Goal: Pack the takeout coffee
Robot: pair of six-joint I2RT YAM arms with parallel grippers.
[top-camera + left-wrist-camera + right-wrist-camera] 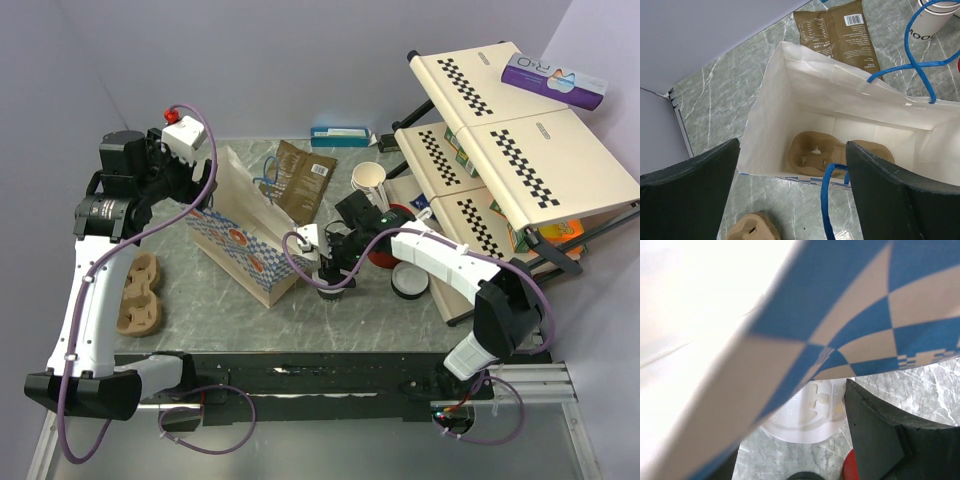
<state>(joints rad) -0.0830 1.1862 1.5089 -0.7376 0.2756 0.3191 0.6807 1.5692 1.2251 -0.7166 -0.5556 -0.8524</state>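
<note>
Two claws: left claw [792, 145] spread wide, empty, above the paper bag [240, 240] mouth; right claw [335, 276] wide astride the takeout coffee [810, 415], can't tell if gripping.
Coffee spot: on the worktop [380, 320], just beside the paper bag's near corner.
Handling: probably light, thin-walled, crushable, spillable; take the body below the lid, keep upright.
Hidden: cup wall; bag side blocks most of the right wrist view.

White-lidded takeout coffee [806, 415], upright beside bag [245, 250]
</note>
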